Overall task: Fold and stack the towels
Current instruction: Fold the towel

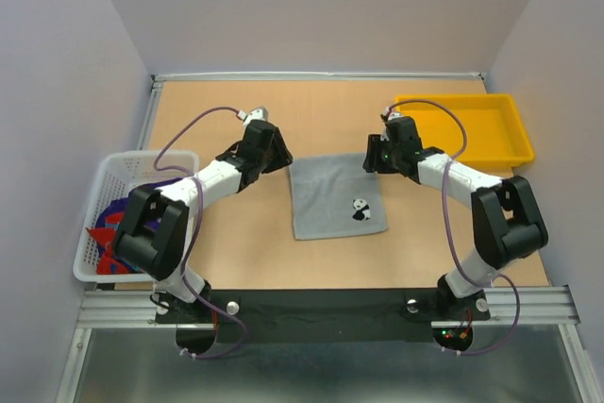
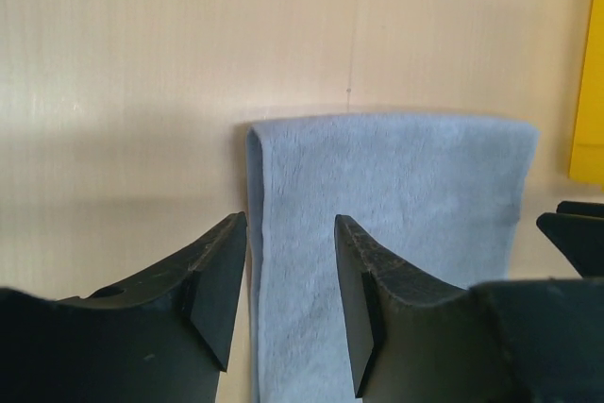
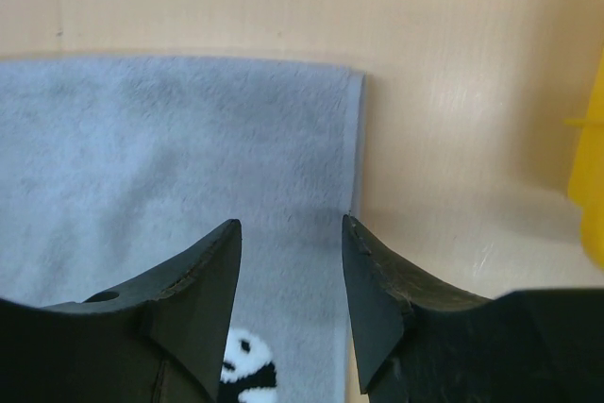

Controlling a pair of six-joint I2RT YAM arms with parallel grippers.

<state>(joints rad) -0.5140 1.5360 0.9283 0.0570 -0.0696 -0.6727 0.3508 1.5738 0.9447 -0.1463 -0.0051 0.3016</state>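
Tan worktop (image 1: 330, 110) carries a grey towel (image 1: 326, 197) at centre frame — flat, panda mark lower right. Left fingers (image 2: 222, 261) and right fingers (image 3: 212, 261) stand open — poised over its left and right edges.

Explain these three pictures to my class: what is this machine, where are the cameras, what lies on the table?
Two robot arms stand at the near edge of the table. One picture looks down from above and behind; the two close-ups come from wrist cameras. A grey towel with a panda lies flat on it. The left gripper and right gripper hang open near its far corners, holding nothing. A white basket of coloured towels sits left, a yellow tray right.
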